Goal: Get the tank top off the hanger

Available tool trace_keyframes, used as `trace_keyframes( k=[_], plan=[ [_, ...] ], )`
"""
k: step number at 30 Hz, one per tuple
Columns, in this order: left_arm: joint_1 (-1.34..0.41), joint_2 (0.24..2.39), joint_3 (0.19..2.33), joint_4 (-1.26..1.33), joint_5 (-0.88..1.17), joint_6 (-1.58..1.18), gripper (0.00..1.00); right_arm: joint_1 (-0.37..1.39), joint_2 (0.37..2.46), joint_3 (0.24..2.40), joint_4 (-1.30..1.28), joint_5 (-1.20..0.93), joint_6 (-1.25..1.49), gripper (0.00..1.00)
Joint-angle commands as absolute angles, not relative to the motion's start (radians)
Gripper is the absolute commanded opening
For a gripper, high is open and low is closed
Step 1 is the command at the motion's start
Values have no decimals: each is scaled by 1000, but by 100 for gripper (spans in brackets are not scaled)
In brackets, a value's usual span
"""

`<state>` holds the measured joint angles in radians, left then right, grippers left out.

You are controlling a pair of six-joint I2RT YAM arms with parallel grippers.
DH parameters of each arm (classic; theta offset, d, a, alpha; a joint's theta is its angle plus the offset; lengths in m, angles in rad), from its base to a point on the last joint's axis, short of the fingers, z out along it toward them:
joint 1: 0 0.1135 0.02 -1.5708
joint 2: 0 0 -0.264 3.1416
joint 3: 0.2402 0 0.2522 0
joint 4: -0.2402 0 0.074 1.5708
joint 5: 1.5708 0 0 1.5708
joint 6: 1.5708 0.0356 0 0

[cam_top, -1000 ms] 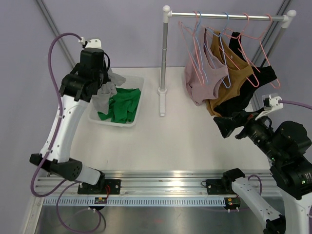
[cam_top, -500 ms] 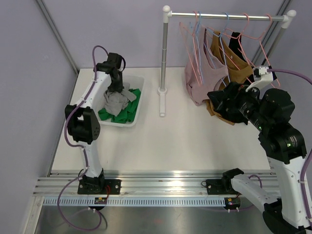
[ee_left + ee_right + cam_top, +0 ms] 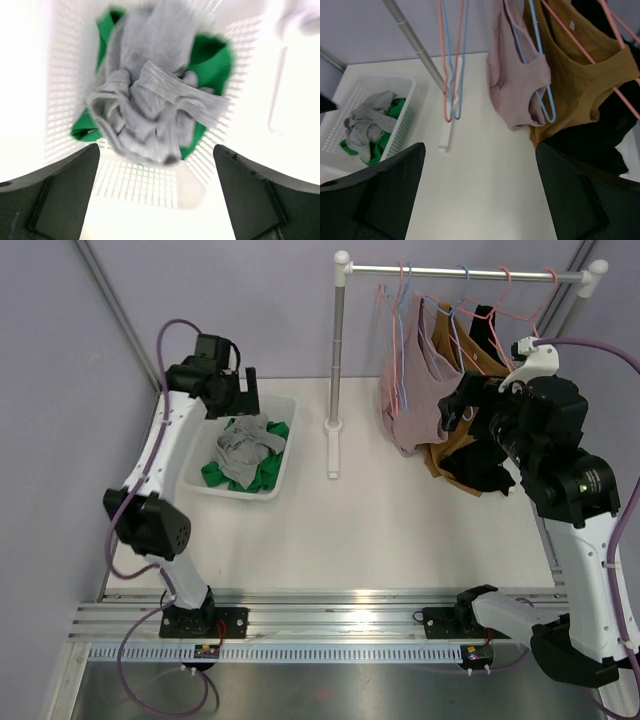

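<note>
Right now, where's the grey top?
In the top external view the grey top lies on the left side of the table in the white basket, on top of the green garment, left of the rack post.

The left arm [image 3: 160,455] and right arm [image 3: 592,550] are white tubes joined by chunky black joints. A purple cable [image 3: 170,328] loops off each wrist. Black bases [image 3: 205,622] sit at seven and five o'clock. The left gripper [image 3: 156,148] has flat, matte black fingers [image 3: 60,195].
</note>
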<state>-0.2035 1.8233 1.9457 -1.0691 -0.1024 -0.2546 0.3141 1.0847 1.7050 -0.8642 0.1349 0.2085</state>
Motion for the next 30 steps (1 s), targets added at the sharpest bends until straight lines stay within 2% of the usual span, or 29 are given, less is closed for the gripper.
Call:
trace_keyframes(
  k=[1,4,5,6,9,13,17,22,25,27,30],
  plan=[
    [-219,1519,1865,-1045,-57,-255,99,304,1143,1758,-894,308,132,100],
    [-260,1266,1693,-976,-6,-255,99,246,1195,1799,-879,293,114,99],
    [-277,1205,1575,-951,-6,-253,99,197,1236,1816,-870,255,117,98],
    [-287,1095,1524,-925,0,-256,99,184,1259,1833,-867,182,115,93],
    [-314,909,1320,-852,60,-256,99,172,1334,1884,-821,135,87,86],
    [-325,740,1099,-786,74,-242,99,126,1437,1953,-772,74,48,72],
    [-325,652,965,-733,71,-238,99,100,1541,1993,-706,60,6,68],
    [-327,612,864,-680,113,-264,99,60,1635,2037,-649,-72,-47,66],
    [-331,612,865,-680,121,-275,99,51,1715,2121,-675,-95,-61,61],
    [-331,612,854,-667,138,-275,99,49,1753,2160,-693,-95,-81,53],
    [-342,624,851,-669,140,-275,99,49,1824,2238,-744,-116,-81,48]
  ],
)
